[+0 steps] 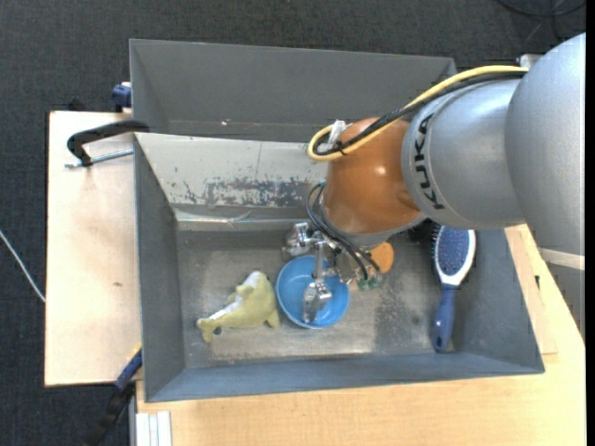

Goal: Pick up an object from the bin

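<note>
My gripper (320, 284) hangs low over the middle of the bin floor, its metal tip reaching down into a small round blue bowl (297, 297). The bowl stands upright, and the gripper hides part of its right side. Just left of the bowl, touching its rim, lies a pale yellow-green rubber fish-shaped toy (244, 308), with its tail pointing to the front left. A small orange thing (384, 256) shows to the right of the gripper, mostly hidden under the arm's orange cover.
A blue hairbrush (449, 272) with a white-rimmed head lies along the bin's right wall, handle toward the front. The arm and its orange cover overhang the bin's back right. Bare floor runs along the front and the left wall.
</note>
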`<state>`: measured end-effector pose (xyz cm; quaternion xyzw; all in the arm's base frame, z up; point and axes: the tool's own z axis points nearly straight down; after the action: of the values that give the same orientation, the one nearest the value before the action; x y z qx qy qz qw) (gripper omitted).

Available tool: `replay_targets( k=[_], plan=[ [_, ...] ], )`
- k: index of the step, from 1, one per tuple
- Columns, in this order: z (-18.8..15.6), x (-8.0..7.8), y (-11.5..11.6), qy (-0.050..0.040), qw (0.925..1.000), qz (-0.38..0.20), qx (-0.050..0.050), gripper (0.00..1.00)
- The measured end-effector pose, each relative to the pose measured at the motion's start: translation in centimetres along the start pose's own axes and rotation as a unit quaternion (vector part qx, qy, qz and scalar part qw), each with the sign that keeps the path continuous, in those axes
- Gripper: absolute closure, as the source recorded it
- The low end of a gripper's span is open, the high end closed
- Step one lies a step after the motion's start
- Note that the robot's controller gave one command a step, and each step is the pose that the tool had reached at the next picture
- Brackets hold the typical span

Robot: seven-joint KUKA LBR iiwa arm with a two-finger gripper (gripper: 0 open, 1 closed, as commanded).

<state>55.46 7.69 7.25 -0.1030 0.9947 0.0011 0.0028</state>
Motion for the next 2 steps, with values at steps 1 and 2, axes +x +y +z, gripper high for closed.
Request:
replay_targets(
  k=[1,2],
  plan=[
    [-0.39,-0.32,-0.26,-0.0057,1.0000,0.001,0.002,1.00],
    [-0.11,-0.10,-0.01,-0.0024,1.0000,0.000,0.000,0.00]
  ],
)
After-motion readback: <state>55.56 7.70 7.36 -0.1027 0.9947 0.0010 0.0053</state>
